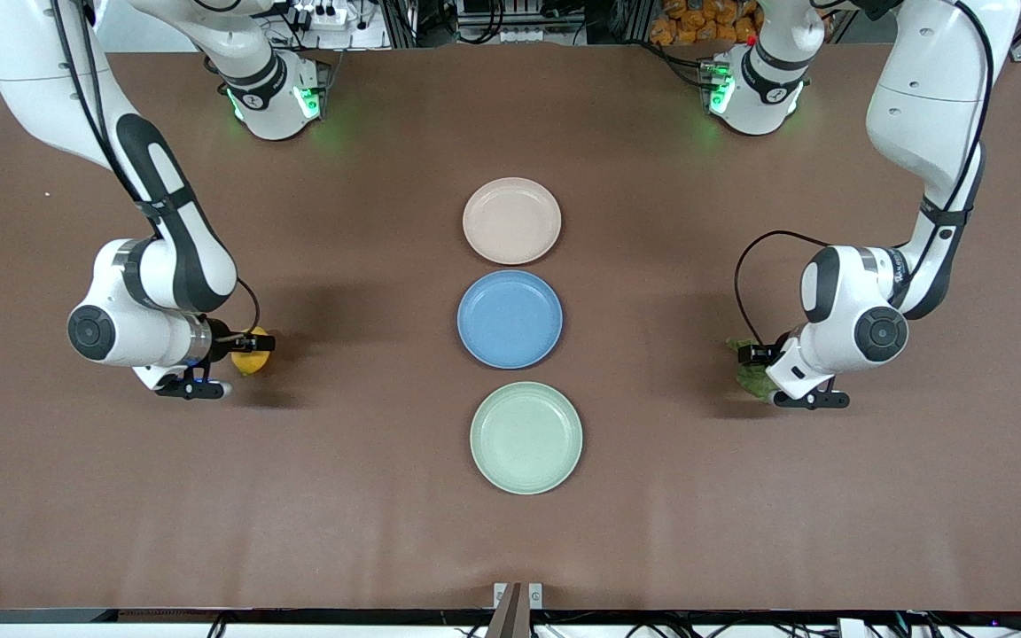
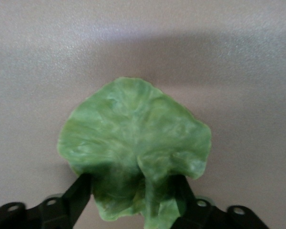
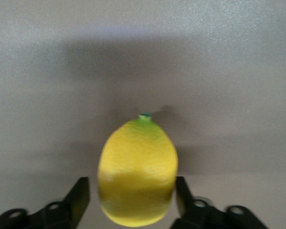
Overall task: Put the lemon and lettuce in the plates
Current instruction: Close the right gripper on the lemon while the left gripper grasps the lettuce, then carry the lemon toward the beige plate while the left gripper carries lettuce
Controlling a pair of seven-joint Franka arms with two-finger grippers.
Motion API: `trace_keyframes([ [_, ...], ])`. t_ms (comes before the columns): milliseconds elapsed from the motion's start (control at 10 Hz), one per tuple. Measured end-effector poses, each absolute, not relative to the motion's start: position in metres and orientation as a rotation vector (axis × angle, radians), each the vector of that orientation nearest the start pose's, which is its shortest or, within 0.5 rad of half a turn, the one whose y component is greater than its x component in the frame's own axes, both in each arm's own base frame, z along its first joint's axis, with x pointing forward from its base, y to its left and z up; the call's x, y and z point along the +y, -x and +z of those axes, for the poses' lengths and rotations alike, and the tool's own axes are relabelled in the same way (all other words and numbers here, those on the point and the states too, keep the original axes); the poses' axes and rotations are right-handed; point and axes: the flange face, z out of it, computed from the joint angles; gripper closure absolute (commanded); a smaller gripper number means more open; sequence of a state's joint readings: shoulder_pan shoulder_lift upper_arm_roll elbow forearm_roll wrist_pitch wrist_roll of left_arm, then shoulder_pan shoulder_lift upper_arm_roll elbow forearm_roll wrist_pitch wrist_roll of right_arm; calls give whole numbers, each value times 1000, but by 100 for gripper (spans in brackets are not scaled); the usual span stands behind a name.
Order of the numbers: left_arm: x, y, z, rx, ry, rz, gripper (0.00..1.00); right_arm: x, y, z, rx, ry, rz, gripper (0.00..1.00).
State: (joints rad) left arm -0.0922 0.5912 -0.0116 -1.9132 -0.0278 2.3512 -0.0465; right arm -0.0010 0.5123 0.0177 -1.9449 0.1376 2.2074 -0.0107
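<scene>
The lemon (image 1: 251,361) lies on the brown table toward the right arm's end. My right gripper (image 1: 247,348) is low around it. In the right wrist view the lemon (image 3: 137,162) sits between the open fingers (image 3: 81,193), with a thin gap on one side. The lettuce (image 1: 750,379) lies toward the left arm's end, and my left gripper (image 1: 754,361) is down on it. In the left wrist view the leaf (image 2: 133,133) spreads out, its stem end between the open fingers (image 2: 81,191). The beige-pink plate (image 1: 511,221) and the mint green plate (image 1: 526,437) are both empty.
A blue plate (image 1: 510,319) lies between the two task plates in a row down the table's middle. Both arm bases stand at the table's edge farthest from the front camera.
</scene>
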Motion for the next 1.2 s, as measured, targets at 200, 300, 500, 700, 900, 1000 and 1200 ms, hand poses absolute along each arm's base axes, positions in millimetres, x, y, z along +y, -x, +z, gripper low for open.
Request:
trace_keyframes([
  [200,-66,-611,177,62,3146,222,100,16,-595,203,99,3005,388,89],
  [300,-71,-613,179,72,3148,210,100,17,-597,207,94,3002,397,100],
  [500,-88,-621,187,75,3156,168,100,25,-604,227,72,2990,434,100],
  [700,-139,-631,215,60,3185,94,100,66,-610,265,132,2969,469,100],
  [900,-206,-637,262,69,3234,15,100,144,-604,297,144,2981,445,100],
  [1000,-240,-638,289,77,3266,-37,100,186,-593,304,81,2985,441,100],
  [1200,-279,-640,322,114,3303,-120,100,263,-563,308,-25,2928,484,100],
])
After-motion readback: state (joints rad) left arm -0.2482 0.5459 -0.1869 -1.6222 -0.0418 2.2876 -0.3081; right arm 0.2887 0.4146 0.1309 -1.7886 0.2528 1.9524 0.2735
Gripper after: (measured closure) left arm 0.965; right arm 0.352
